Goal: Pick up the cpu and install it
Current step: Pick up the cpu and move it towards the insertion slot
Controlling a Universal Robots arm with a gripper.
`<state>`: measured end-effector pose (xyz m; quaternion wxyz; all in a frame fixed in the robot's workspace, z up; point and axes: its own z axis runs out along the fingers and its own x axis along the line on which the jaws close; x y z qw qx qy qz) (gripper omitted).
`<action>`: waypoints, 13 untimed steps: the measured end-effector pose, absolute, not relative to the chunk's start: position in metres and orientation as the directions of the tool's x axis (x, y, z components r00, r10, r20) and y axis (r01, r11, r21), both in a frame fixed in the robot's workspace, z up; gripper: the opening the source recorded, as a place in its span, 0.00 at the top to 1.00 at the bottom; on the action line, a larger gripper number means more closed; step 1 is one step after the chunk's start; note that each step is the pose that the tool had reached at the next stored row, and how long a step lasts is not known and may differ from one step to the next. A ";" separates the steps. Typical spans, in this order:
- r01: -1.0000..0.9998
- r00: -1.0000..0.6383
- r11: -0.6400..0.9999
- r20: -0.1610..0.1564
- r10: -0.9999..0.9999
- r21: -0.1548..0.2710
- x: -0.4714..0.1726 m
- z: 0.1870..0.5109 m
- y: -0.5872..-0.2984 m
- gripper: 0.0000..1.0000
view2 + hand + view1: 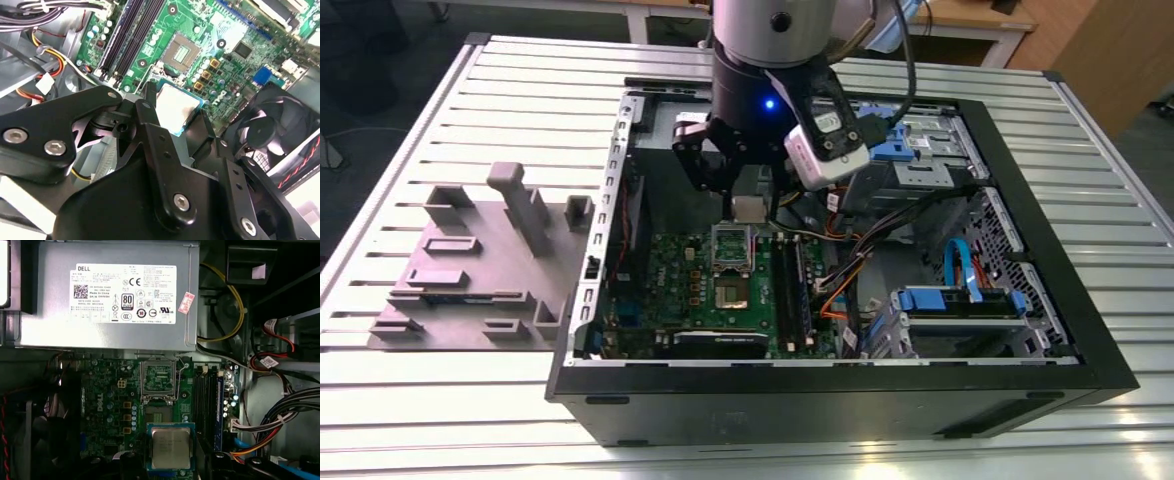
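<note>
Cpu (170,447) gripped by claw (747,205) above case (854,400) on slatted metal table (454,400).

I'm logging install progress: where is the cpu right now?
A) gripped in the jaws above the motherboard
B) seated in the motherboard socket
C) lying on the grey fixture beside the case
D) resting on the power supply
A: the gripper has its jaws shut on the cpu, held above the motherboard, whose socket lies bare.
</note>
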<state>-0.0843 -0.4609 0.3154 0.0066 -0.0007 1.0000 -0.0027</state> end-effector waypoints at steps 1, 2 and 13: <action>-0.001 -1.000 1.000 -0.013 -0.001 -0.005 -0.084 0.315 -0.462 0.53; -0.001 -1.000 1.000 -0.013 -0.002 -0.006 -0.084 0.314 -0.463 0.53; -0.001 -1.000 1.000 -0.013 -0.001 -0.006 -0.084 0.306 -0.467 0.53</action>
